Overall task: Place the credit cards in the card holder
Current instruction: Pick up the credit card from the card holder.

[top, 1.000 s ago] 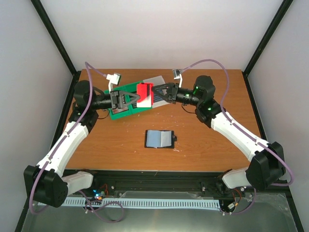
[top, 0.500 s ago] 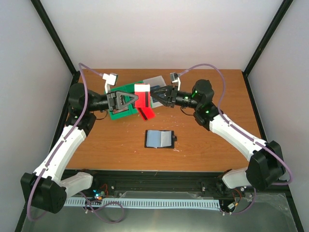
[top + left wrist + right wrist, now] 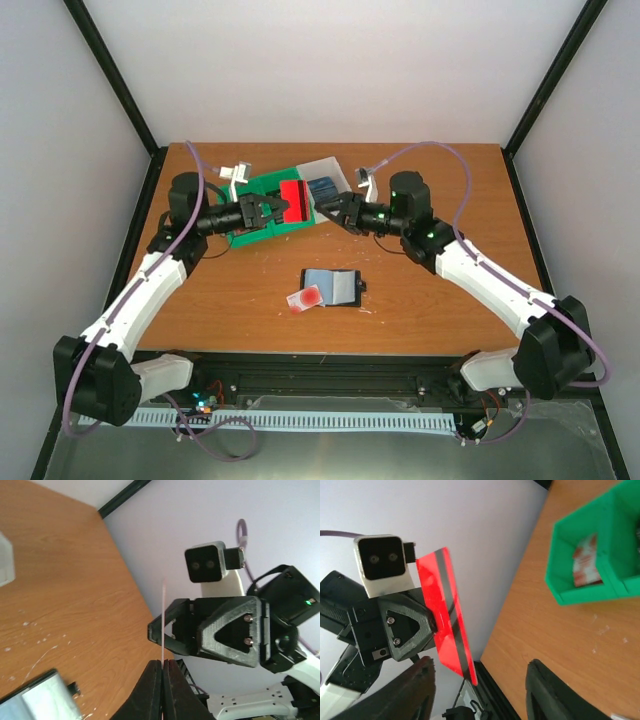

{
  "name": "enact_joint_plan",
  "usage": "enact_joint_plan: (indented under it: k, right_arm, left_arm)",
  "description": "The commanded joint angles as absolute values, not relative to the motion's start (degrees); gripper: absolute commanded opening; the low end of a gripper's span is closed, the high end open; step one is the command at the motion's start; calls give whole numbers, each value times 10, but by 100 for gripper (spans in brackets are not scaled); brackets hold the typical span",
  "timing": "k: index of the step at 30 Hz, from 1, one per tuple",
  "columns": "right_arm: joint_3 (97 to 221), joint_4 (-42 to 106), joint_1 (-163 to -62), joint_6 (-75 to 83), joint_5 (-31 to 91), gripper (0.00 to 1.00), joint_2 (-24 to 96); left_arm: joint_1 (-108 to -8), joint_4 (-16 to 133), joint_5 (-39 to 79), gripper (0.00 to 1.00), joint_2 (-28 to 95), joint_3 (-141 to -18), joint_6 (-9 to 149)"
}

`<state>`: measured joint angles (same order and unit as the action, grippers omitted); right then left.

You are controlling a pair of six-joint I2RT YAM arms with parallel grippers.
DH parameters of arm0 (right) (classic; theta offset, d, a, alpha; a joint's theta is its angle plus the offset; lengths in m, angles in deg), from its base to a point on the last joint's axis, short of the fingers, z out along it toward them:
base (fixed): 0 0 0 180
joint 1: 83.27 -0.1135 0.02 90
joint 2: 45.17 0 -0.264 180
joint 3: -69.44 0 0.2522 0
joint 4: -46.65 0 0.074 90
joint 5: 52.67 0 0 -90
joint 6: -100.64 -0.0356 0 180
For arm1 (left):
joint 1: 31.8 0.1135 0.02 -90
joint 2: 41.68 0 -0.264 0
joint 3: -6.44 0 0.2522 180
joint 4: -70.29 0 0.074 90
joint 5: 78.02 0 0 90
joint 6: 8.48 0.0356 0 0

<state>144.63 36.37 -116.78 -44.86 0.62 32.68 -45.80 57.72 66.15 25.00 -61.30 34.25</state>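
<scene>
Welp, a pinkish card point(image 3: 305, 298) just dropped onto the table point(image 3: 200, 290), touching the card holder point(image 3: 331, 287). It needs re-picking. Left fingers point(image 3: 152, 690) pinch the red card point(image 3: 293, 193); right fingers point(image 3: 415, 690) are spread, empty.

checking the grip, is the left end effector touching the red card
Touching: left wrist view shows the left end effector pinching the red card edge-on.

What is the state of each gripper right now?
Left gripper: closed on a red card.
Right gripper: open, holding nothing.
</scene>
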Motion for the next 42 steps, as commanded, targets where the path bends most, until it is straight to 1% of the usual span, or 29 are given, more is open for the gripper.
enact_joint_plan:
  k: [1, 3, 5, 9, 13, 16, 21, 29, 37, 42]
  right_arm:
    - [1408, 330, -1172, -372, 29, 56, 285]
    - [1389, 337, -1172, -362, 20, 64, 268]
    - [1373, 344, -1173, -356, 7, 69, 255]
    - [1346, 309, -1176, -347, 20, 70, 238]
    - [1315, 242, -1195, -330, 76, 69, 242]
    - [1296, 207, -1218, -329, 115, 66, 256]
    - [1272, 192, -1267, -351, 170, 63, 276]
    - [1235, 260, -1354, -454, 264, 60, 326]
    - [1205, 341, -1405, -563, 341, 60, 362]
    - [1204, 377, -1440, -621, 382, 58, 403]
  left_arm:
    - [-462, 544, 642, 1, 256, -600, 389]
    - [-462, 548, 653, 0, 260, -596, 389]
    - [-463, 553, 661, 1, 264, -589, 385]
    - [-465, 529, 640, 1, 263, -582, 405]
    - [-468, 479, 589, 1, 262, -552, 449]
    - [-476, 448, 569, 1, 264, -506, 460]
    - [-501, 412, 505, 1, 259, -458, 460]
    - [-509, 405, 409, 1, 277, -419, 443]
    - [-510, 411, 385, 1, 312, -407, 458]
    - [-510, 421, 397, 1, 318, -398, 470]
